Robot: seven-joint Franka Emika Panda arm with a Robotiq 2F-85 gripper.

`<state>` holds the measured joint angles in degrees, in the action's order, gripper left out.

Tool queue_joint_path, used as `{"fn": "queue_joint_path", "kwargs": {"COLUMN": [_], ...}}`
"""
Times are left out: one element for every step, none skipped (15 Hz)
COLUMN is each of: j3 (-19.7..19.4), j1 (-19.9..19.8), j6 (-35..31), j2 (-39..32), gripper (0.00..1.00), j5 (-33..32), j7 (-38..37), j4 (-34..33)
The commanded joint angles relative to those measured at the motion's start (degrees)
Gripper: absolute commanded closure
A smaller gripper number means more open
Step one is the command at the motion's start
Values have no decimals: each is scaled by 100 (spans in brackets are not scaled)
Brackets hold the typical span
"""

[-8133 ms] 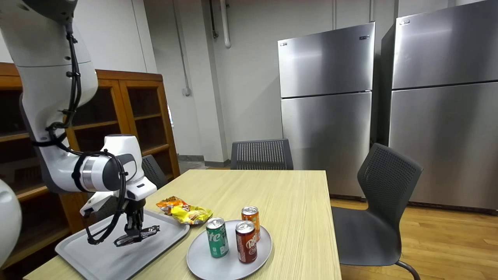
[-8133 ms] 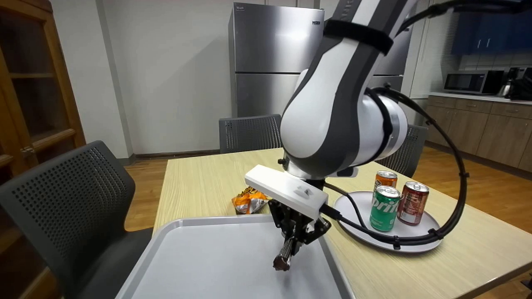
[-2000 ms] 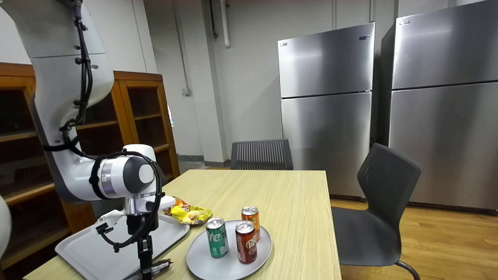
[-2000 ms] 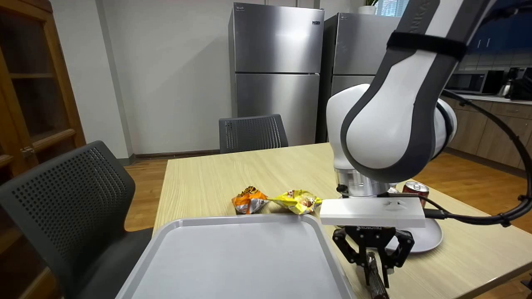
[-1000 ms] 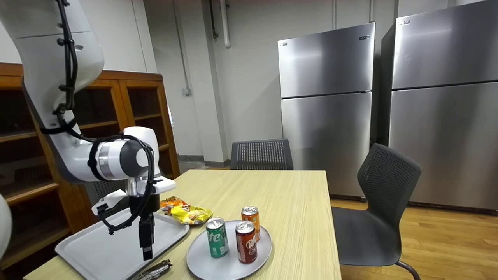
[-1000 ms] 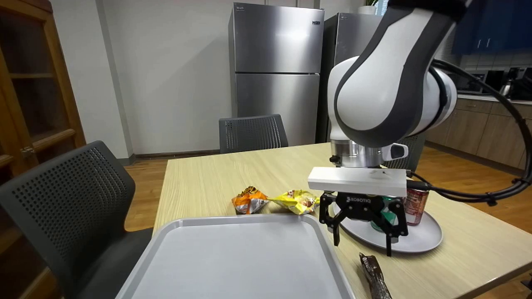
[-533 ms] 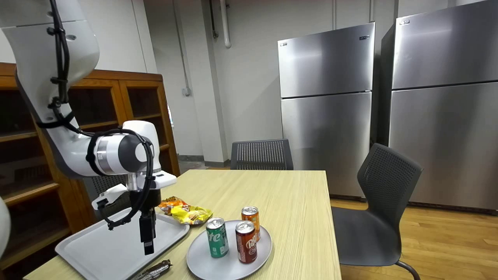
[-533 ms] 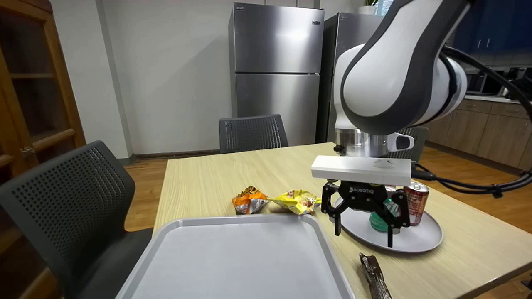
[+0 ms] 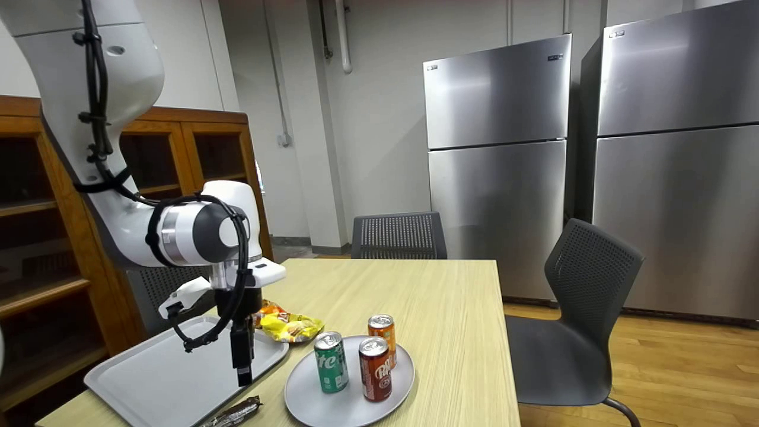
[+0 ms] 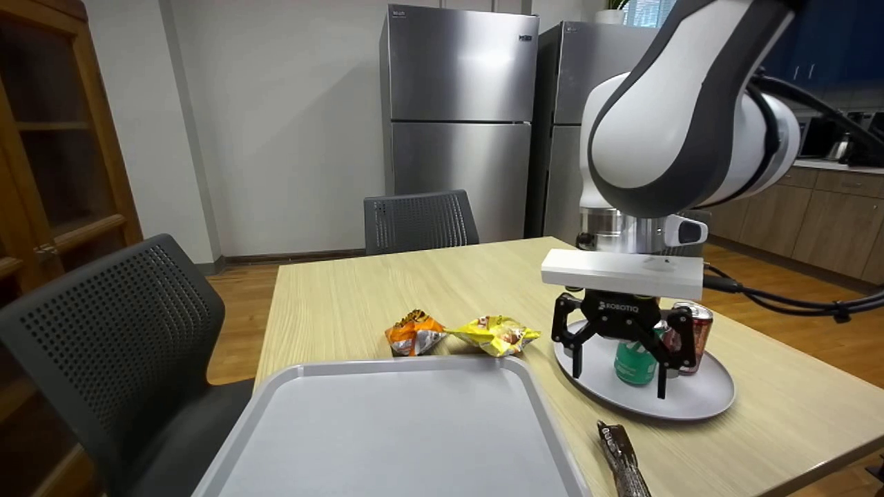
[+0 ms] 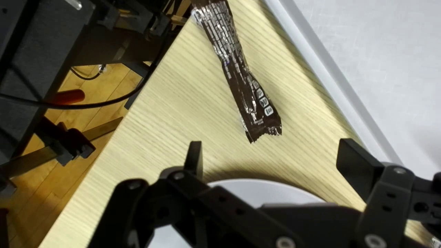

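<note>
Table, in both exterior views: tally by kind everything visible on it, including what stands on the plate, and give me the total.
Drink cans: 3 (green can, red can, orange can)
Snack bags: 2 (orange bag, yellow bag)
Brown wrapped bar: 1
Gray tray: 1
Round plate: 1
Total: 8

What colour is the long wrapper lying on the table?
The long wrapper is dark brown with white print, clearest in the wrist view.

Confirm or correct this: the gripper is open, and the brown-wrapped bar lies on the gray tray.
The place is wrong: the wrist view shows the brown-wrapped bar lying on the table, beside the gray tray. The gripper is open.
</note>
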<state>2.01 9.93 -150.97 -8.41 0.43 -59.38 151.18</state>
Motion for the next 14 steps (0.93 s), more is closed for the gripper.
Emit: {"fn": "queue_joint_path", "kwargs": {"j3": [-57, -96, -128, -172, -201, -239, -279, -318, -349, -393, -423, -456, -484, -513], "j1": [-244, -299, -350, -395, -433, -473, -499, -525, -557, -577, -595, -606, -617, -628], "j6": [-164, -198, -220, -264, -281, -301, -323, -337, -355, -369, -380, -388, -394, -401], "j2": [144, 126, 114, 99, 98, 83, 72, 66, 56, 40, 31, 13, -7, -40], "gripper": [0, 0, 0, 0, 0, 0, 0, 0, 0, 0, 0, 0, 0, 0], "j5": [138, 137, 146, 149, 159, 164, 143, 134, 147, 119, 108, 92, 84, 66], "j7": [418, 492, 556, 619, 675, 736, 762, 791, 830, 835, 848, 851, 850, 850], "j4": [101, 78, 59, 42, 28, 10, -6, -23, -43, -71, -97, -132, -173, -222]}}
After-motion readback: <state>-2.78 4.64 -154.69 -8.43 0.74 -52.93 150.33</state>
